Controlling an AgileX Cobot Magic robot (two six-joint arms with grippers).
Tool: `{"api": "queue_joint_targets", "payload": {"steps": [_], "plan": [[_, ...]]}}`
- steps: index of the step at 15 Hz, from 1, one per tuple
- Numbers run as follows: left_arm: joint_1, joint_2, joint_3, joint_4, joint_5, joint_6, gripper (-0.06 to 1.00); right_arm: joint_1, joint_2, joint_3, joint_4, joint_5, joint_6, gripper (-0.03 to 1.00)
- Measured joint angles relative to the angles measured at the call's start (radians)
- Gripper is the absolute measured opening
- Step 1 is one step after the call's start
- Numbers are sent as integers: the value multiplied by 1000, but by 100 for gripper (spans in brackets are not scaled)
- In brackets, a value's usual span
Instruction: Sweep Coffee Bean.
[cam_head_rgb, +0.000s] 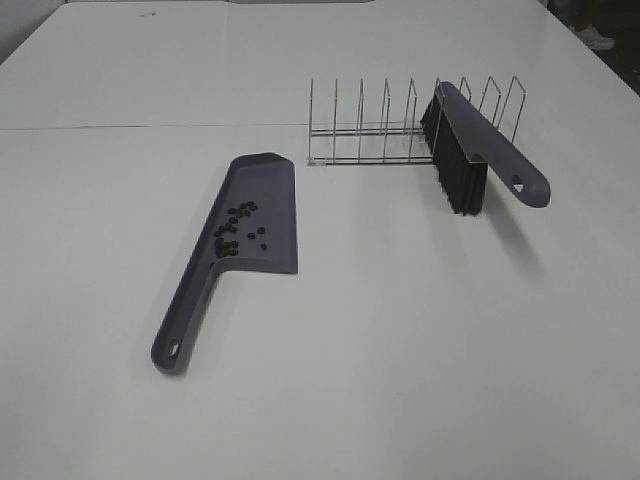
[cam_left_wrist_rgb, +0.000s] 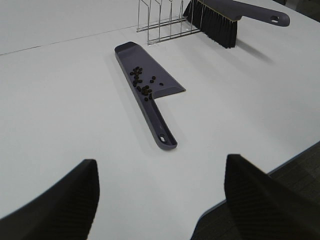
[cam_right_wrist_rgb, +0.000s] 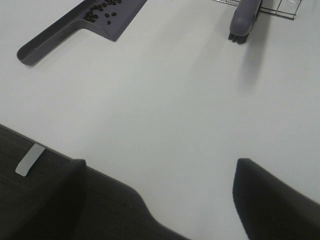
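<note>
Coffee beans (cam_head_rgb: 236, 228) in dustpan (cam_head_rgb: 262, 195); brush (cam_head_rgb: 470, 150) on rack (cam_head_rgb: 370, 125).

Bright, even overhead light in all three views; white surface (cam_head_rgb: 400, 330) reads slightly grey-blue, no hard glare spots. Shadows soft and faint: pale smear under the brush (cam_head_rgb: 470, 150) falling toward the camera in the exterior high view, thin dark edge along the dustpan (cam_head_rgb: 240, 240). Exterior high view fairly sharp, mild noise, coffee beans (cam_head_rgb: 236, 228) resolve as separate dots. Left wrist view sharp mid-frame, left pincer (cam_left_wrist_rgb: 160, 195) fingers (cam_left_wrist_rgb: 65, 200) big, dark, soft-edged, out of focus. Right wrist view softer overall, right pincer (cam_right_wrist_rgb: 160, 200) fingers (cam_right_wrist_rgb: 272, 200) blurred black blobs, brush shadow diffuse. No obvious edge distortion.
</note>
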Motion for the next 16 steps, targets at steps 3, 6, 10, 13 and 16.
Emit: {"api": "queue_joint_targets", "payload": {"steps": [3, 6, 10, 13, 16], "plan": [[9, 0, 0, 0, 0, 1, 67, -8, 0, 0, 1, 0, 0, 71], [218, 0, 0, 0, 0, 1, 67, -130, -6, 0, 3, 0, 0, 71], [441, 0, 0, 0, -1, 1, 67, -265, -164, 0, 3, -1, 0, 71], [442, 0, 0, 0, -1, 1, 67, -267, -200, 0, 4, 1, 0, 71], [442, 0, 0, 0, -1, 1, 67, -267, -200, 0, 5, 1, 0, 71]]}}
